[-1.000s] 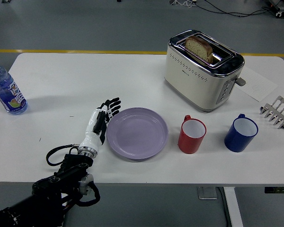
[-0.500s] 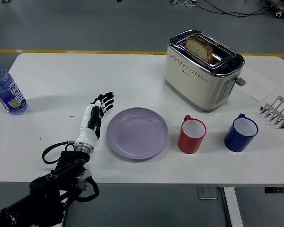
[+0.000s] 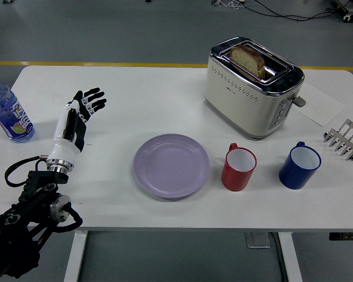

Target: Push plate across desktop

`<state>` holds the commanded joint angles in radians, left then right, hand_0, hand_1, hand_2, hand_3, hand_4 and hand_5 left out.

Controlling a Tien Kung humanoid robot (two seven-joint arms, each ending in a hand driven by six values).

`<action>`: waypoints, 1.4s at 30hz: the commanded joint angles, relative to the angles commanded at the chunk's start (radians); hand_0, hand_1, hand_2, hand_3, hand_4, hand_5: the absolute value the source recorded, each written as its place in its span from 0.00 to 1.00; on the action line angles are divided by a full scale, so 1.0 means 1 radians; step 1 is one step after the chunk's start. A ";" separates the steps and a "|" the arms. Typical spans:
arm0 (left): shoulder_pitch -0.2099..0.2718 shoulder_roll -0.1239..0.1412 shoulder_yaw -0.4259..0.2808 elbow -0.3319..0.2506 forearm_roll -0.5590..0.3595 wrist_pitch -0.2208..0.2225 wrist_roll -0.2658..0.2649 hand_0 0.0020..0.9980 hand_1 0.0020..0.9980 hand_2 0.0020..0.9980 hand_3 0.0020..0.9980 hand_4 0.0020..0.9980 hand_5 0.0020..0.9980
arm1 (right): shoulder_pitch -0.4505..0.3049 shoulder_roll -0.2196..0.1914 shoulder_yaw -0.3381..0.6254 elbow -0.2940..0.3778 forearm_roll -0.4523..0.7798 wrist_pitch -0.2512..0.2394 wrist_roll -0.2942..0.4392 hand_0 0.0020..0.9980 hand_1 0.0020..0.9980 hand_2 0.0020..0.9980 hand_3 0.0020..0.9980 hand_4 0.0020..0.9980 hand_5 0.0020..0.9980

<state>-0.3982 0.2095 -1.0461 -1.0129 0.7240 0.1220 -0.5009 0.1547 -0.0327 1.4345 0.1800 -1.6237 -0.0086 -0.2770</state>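
Across the white rectangular table [image 3: 165, 100], which stands on a grey floor crossed by a yellow line behind it, several things sit apart from one another. A round lilac plate [image 3: 172, 165] lies near the front edge, about midway along, with nothing touching it. Just to its right stands a red mug [image 3: 237, 168], then a blue mug [image 3: 299, 166]. Behind them is a cream and chrome toaster [image 3: 252, 86] with a slice of bread [image 3: 247, 59] upright in one slot. A small metal rack [image 3: 344, 139] is near the right edge, beside a sheet of white paper [image 3: 320, 106]. A clear plastic bottle with a blue label [image 3: 6, 113] is cut off by the left border. The left hand [image 3: 77, 120], white-backed with black fingers, is well left of the plate, fingers spread and empty, pointing away from the robot.
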 joint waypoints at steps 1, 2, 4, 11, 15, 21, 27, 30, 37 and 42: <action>0.024 0.022 -0.040 -0.030 0.015 -0.032 0.042 0.65 0.65 0.65 0.64 0.46 1.00 | 0.001 -0.001 0.000 0.000 0.003 -0.001 0.001 0.64 0.63 0.66 0.59 0.39 0.18; 0.032 0.028 -0.062 -0.042 0.018 -0.045 0.069 0.65 0.65 0.65 0.64 0.46 1.00 | 0.002 -0.001 0.000 0.000 0.003 -0.001 0.001 0.64 0.63 0.66 0.59 0.39 0.18; 0.078 0.064 -0.128 -0.092 0.038 -0.092 0.139 0.65 0.65 0.65 0.64 0.46 1.00 | 0.003 -0.003 0.002 0.000 0.005 -0.003 0.003 0.64 0.63 0.66 0.59 0.39 0.18; 0.188 0.093 -0.339 -0.177 0.029 -0.174 0.247 0.55 0.63 0.64 0.63 0.47 1.00 | 0.005 -0.004 0.011 0.000 0.001 -0.005 0.004 0.64 0.63 0.66 0.59 0.39 0.18; 0.220 0.100 -0.430 -0.169 0.003 -0.199 0.262 0.55 0.63 0.64 0.63 0.47 1.00 | 0.005 -0.004 0.019 0.000 -0.009 -0.006 0.003 0.64 0.63 0.66 0.59 0.39 0.18; 0.238 0.114 -0.508 -0.127 -0.041 -0.238 0.294 0.56 0.63 0.64 0.63 0.47 1.00 | 0.004 -0.002 0.024 0.000 -0.016 -0.006 0.000 0.64 0.63 0.66 0.59 0.39 0.18; 0.235 0.111 -0.528 -0.100 -0.062 -0.243 0.300 0.57 0.64 0.64 0.63 0.48 1.00 | 0.003 -0.001 0.025 0.000 -0.020 -0.006 -0.001 0.64 0.63 0.66 0.59 0.39 0.18; 0.228 0.110 -0.522 -0.083 -0.068 -0.247 0.309 0.57 0.64 0.64 0.64 0.48 1.00 | 0.004 -0.001 0.025 0.000 -0.021 -0.006 -0.001 0.64 0.63 0.66 0.59 0.39 0.18; 0.228 0.106 -0.529 -0.072 -0.075 -0.279 0.371 0.57 0.65 0.65 0.64 0.49 1.00 | 0.004 -0.002 0.027 0.000 -0.025 -0.006 -0.001 0.64 0.63 0.66 0.59 0.39 0.18; 0.230 0.108 -0.541 -0.072 -0.085 -0.309 0.433 0.58 0.67 0.67 0.65 0.50 1.00 | 0.003 -0.002 0.027 0.000 -0.025 -0.006 -0.001 0.64 0.63 0.66 0.59 0.39 0.18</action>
<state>-0.1679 0.3177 -1.5868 -1.0852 0.6387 -0.1870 -0.0677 0.1575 -0.0351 1.4619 0.1800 -1.6485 -0.0148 -0.2779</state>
